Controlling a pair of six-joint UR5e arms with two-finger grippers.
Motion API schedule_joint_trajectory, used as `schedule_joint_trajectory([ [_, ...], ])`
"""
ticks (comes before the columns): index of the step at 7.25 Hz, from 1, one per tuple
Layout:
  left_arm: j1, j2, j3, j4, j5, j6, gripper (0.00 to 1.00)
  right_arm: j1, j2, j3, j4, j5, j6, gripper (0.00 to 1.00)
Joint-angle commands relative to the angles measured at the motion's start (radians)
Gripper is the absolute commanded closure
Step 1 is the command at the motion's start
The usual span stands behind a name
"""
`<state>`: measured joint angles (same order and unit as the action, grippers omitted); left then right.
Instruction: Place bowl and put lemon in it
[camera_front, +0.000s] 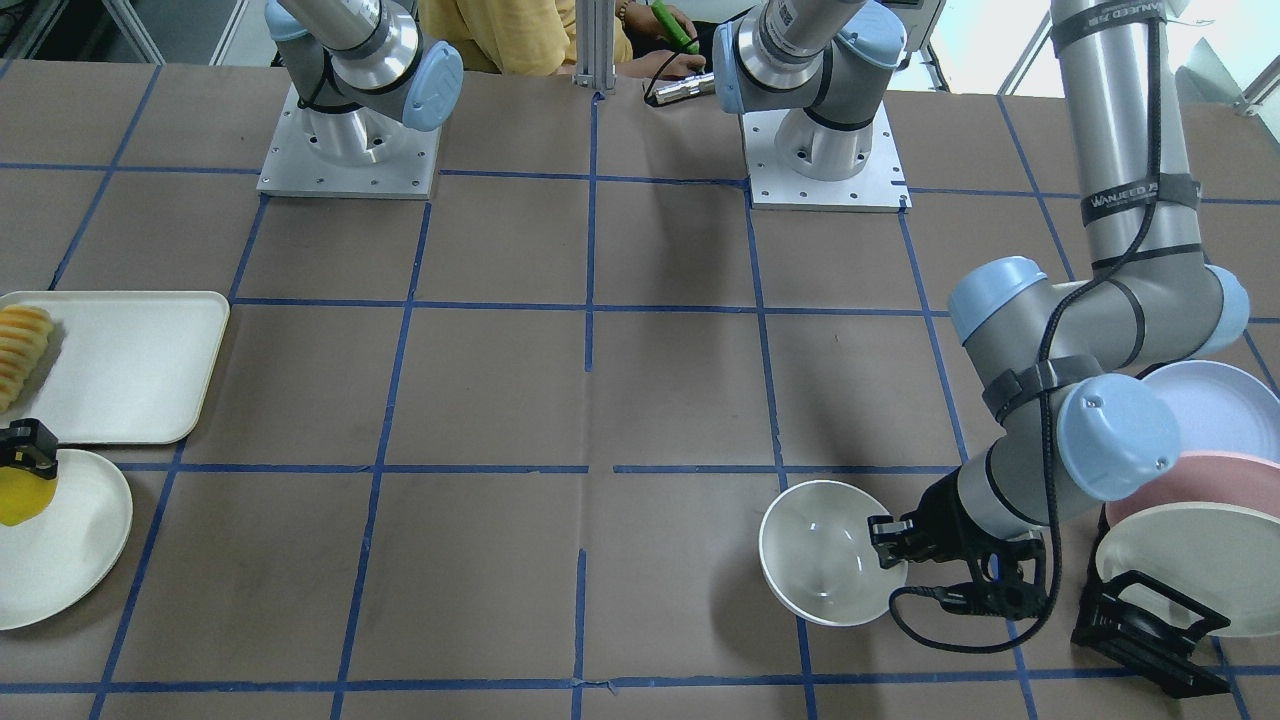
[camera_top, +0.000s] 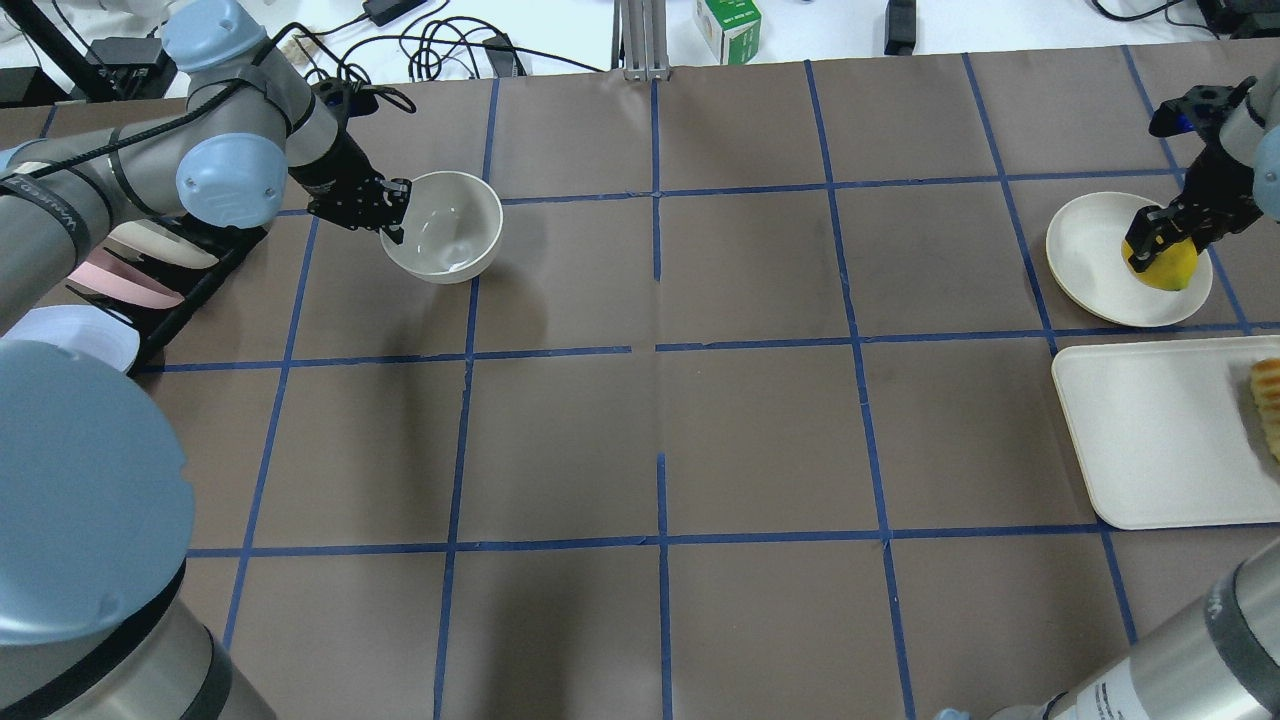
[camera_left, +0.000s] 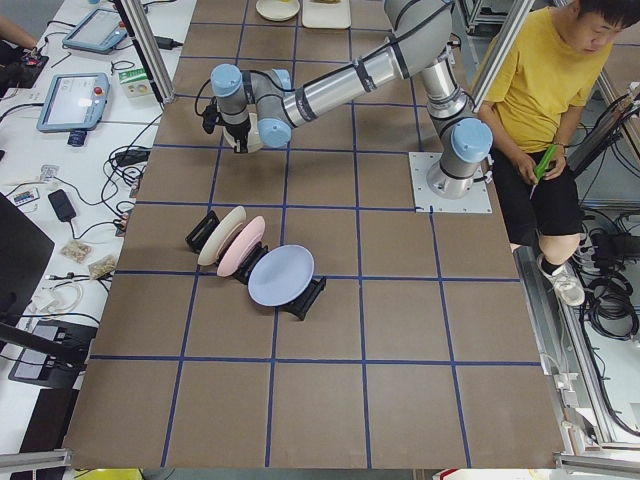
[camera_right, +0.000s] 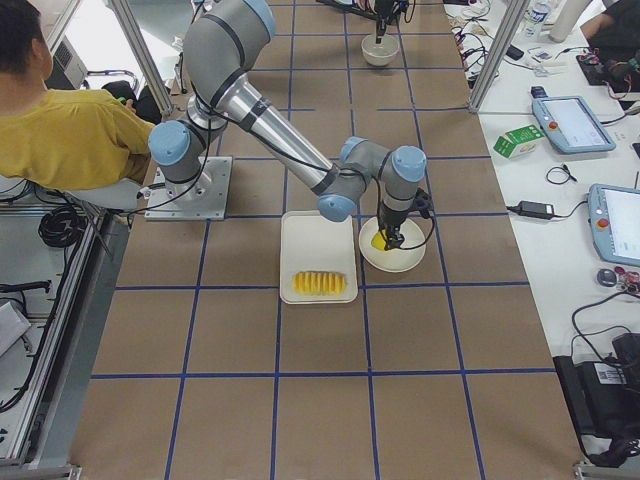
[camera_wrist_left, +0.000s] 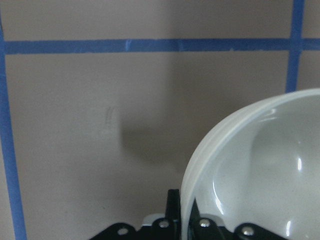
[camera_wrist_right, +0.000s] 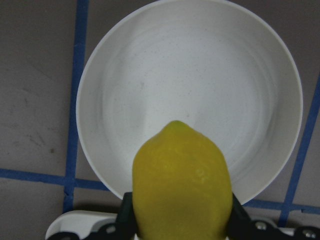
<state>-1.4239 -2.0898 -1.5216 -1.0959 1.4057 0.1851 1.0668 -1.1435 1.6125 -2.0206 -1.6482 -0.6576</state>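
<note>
The off-white bowl (camera_top: 445, 228) is on my left side of the table, also in the front view (camera_front: 825, 565) and the left wrist view (camera_wrist_left: 260, 165). My left gripper (camera_top: 390, 215) is shut on its near rim, one finger inside and one outside; the bowl looks slightly tilted, at or just above the table. My right gripper (camera_top: 1150, 245) is shut on the yellow lemon (camera_top: 1170, 270) and holds it over the flat off-white plate (camera_top: 1090, 260). The right wrist view shows the lemon (camera_wrist_right: 182, 185) between the fingers, above the plate (camera_wrist_right: 200, 75).
A white tray (camera_top: 1160, 440) with a ridged bread roll lies beside the plate, toward my base. A black rack with pastel plates (camera_top: 140, 270) stands just behind my left wrist. A person (camera_front: 520, 30) sits behind my bases.
</note>
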Motion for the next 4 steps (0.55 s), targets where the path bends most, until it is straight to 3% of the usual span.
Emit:
schedule_joint_trajectory([
  [1, -0.177, 0.081, -0.089, 0.014, -0.047, -0.153, 1.00, 0.045, -0.062, -0.002, 0.100, 0.034, 0.058, 1.00],
  [3, -0.320, 0.083, -0.152, 0.146, -0.041, -0.426, 1.00, 0.091, -0.126, 0.000, 0.204, 0.041, 0.171, 1.00],
  [4, -0.360, 0.085, -0.167, 0.152, -0.025, -0.456, 1.00, 0.144, -0.142, 0.001, 0.209, 0.038, 0.237, 1.00],
])
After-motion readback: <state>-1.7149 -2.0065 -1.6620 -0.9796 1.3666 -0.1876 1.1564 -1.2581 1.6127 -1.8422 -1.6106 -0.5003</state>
